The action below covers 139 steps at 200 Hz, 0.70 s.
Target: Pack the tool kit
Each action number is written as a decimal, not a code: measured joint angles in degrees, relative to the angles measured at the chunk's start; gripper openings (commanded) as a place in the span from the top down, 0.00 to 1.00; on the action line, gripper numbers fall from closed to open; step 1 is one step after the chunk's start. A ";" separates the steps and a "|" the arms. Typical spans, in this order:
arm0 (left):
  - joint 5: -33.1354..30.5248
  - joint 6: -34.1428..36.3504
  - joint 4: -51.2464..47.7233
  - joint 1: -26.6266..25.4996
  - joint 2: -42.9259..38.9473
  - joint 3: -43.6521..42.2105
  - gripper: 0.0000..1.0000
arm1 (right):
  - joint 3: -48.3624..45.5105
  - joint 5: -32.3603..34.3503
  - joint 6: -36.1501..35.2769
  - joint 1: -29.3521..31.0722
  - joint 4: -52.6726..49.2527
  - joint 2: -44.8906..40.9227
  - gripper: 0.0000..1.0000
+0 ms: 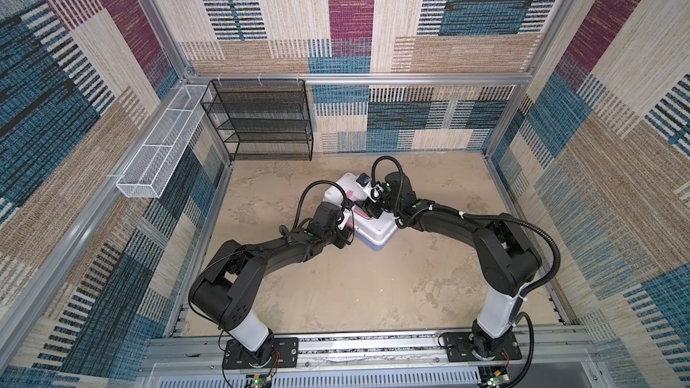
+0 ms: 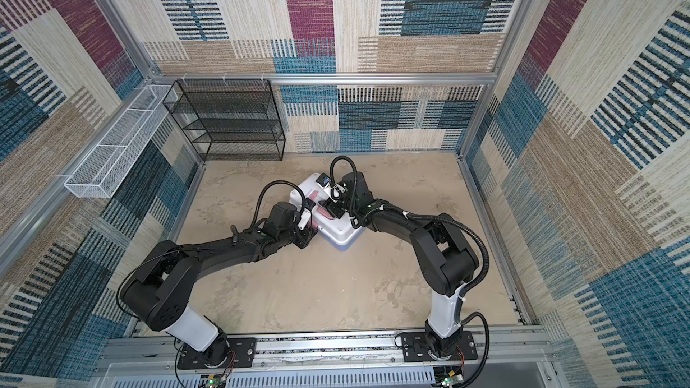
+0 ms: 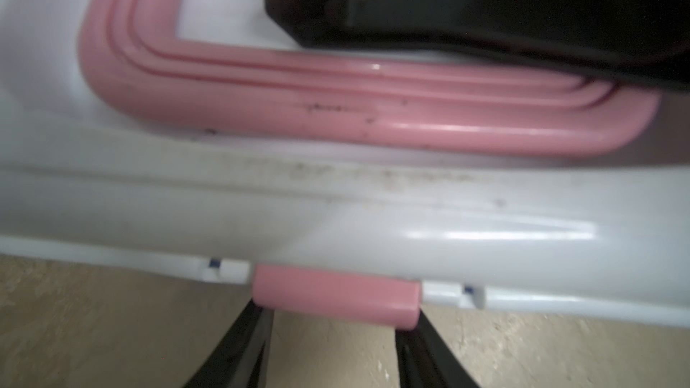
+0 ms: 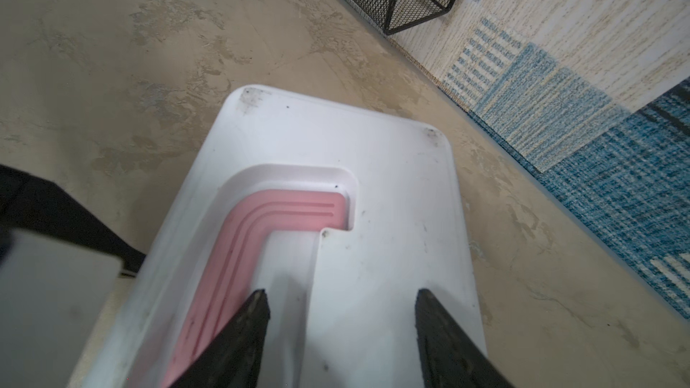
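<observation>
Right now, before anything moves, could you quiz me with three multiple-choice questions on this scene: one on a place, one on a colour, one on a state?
1. Where does the black mesh rack stand?
A. Against the back wall
B. On top of the tool kit
C. Between the two arm bases

2. What colour is the tool kit's handle?
A. Blue
B. Pink
C. Green

3. How is the tool kit's lid?
A. Taken off
B. Propped upright
C. Closed, with the handle folded flat

Answers:
1 A: both top views show the rack against the back wall, near the left corner.
2 B: both wrist views show a pink handle.
3 C: the white lid lies on the blue base, and the handle lies in its recess.
</observation>
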 measured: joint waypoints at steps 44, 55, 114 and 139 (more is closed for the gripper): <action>0.24 0.22 0.02 0.20 0.57 0.52 0.51 | -0.33 0.04 0.26 -0.07 0.33 -0.13 0.36; 0.26 0.22 0.00 0.22 0.42 0.44 0.51 | -0.39 0.04 0.35 -0.07 0.37 -0.17 0.36; 0.92 0.20 1.20 0.57 -1.16 -1.40 0.51 | -0.74 0.02 0.44 -0.07 0.83 -0.28 0.36; 1.31 0.17 1.73 0.72 -1.05 -1.57 0.51 | -0.74 0.00 0.52 -0.07 0.83 -0.28 0.36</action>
